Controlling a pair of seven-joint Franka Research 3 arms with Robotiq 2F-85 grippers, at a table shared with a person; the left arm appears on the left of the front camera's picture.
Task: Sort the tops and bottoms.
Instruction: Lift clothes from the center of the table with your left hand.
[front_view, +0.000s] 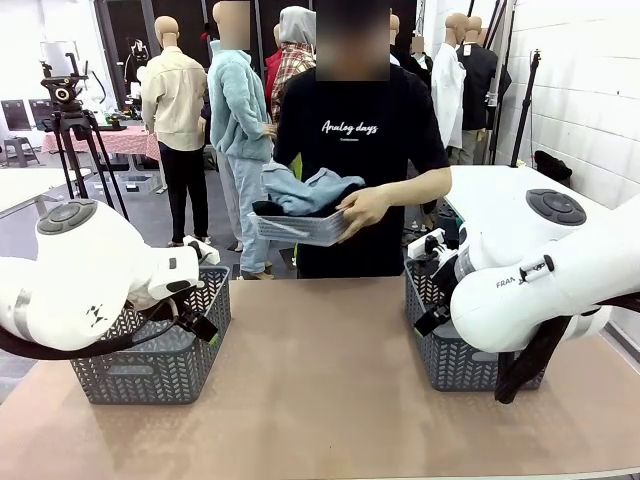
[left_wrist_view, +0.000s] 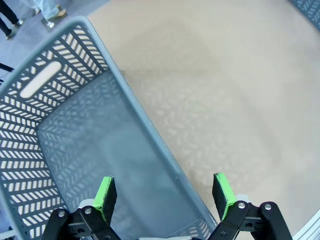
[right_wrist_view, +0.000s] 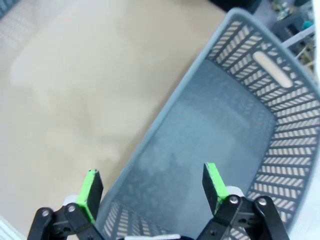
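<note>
Denim in pale washed blue (front_view: 300, 188) lies bunched over a dark garment (front_view: 272, 208), of a kind that cannot be told, in a shallow pale grey tray (front_view: 300, 230). A person's hand (front_view: 362, 208) holds the tray above the far edge of the tan table (front_view: 320, 400), its long side running crosswise. The pile sits beyond both arms, about midway between them, so neither looks clearly nearer. The left gripper (left_wrist_view: 162, 192) hovers over the rim of a grey lattice basket (left_wrist_view: 25, 125). The right gripper (right_wrist_view: 150, 182) hovers over a matching grey basket (right_wrist_view: 285, 125). Both have fingers spread wide, holding nothing.
</note>
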